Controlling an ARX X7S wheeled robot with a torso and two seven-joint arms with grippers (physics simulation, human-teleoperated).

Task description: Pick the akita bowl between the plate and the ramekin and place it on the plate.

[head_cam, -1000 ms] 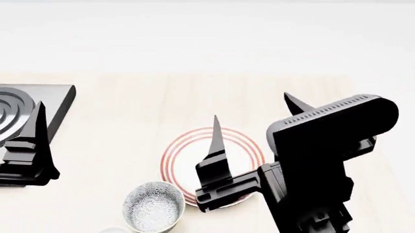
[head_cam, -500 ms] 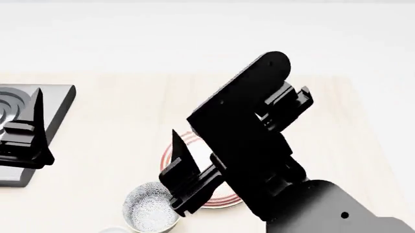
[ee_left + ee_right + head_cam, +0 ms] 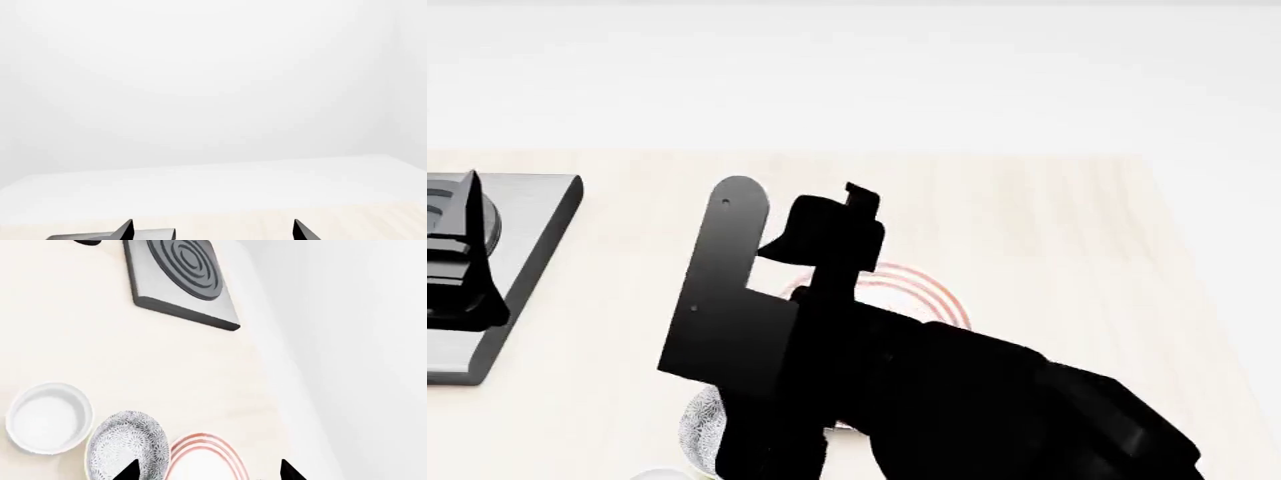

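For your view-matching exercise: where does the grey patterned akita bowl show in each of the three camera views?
Head view: only a sliver of the akita bowl shows near the lower edge, mostly hidden behind the right arm.
Right wrist view: the bowl lies between the ramekin and the plate.
Left wrist view: not in it.
Shared landmark: the grey ringed slab.

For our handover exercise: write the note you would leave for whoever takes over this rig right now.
Right gripper: open, empty, above the small grey speckled akita bowl and the flat white red-ringed plate.
Left gripper: open, empty, by the grey square block with raised rings.
The bowl sits on the pale wooden table, between the plate and the plain white ramekin.
Done: nothing grasped.
Left: grasp the bowl, set it on the plate.
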